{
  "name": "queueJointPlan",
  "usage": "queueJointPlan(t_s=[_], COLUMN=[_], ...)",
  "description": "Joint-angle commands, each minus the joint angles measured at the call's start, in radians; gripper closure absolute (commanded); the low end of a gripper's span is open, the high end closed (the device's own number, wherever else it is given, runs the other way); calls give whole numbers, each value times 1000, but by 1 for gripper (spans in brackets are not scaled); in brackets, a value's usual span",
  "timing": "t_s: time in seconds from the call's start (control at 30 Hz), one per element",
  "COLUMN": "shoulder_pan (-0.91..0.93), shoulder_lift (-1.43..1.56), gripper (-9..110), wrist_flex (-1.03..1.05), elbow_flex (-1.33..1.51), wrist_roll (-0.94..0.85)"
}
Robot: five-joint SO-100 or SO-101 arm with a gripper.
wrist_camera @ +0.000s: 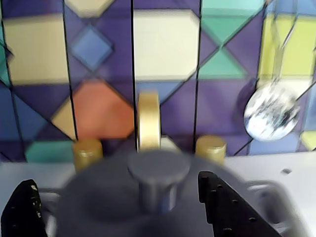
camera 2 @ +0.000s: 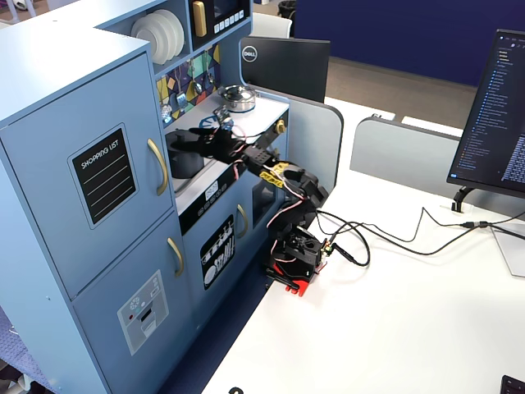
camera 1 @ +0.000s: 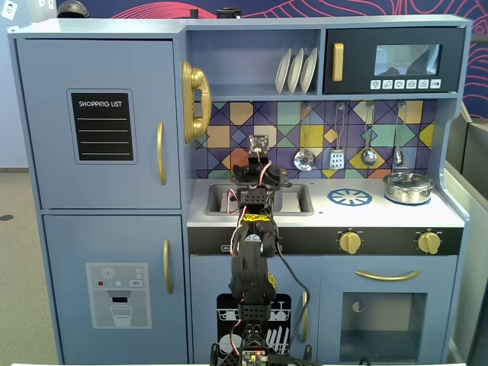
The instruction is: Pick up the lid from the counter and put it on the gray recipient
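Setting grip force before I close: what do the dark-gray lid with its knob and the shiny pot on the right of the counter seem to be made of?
The dark-gray round lid looks like matte plastic or painted wood: a flat, even gray with no glints, though the wrist view is blurred. The shiny silver pot looks like polished metal, given its bright mirror-like highlights in a fixed view.

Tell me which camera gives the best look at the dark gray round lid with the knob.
The wrist view: the dark gray round lid fills the foreground, knob between the gripper fingers. In both fixed views the arm mostly hides it.
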Motion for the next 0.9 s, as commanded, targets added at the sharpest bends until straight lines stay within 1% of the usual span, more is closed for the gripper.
queueJointPlan(t_s=[0.0,0.13,0.17,0.2,0.27,0.3,0.33,0.4,0.5,0.57,0.67,0.73,0.8,0.87], shoulder_pan=[-37,-5,12,17,17,12,3,-5,6,9,2,2,2,5], shoulder_lift=[201,383,408,425,445,451,456,471,506,541,600,637,666,690], gripper=[71,80,86,90,95,101,102,102,102,102,102,102,102,102], wrist_flex=[287,692,784,868,971,1011,1037,1043,1006,942,810,762,758,804], elbow_flex=[-133,-143,-141,-140,-112,-86,-57,29,201,348,569,696,785,847], wrist_roll=[-2,9,17,8,29,0,-11,20,20,-20,11,20,48,44])
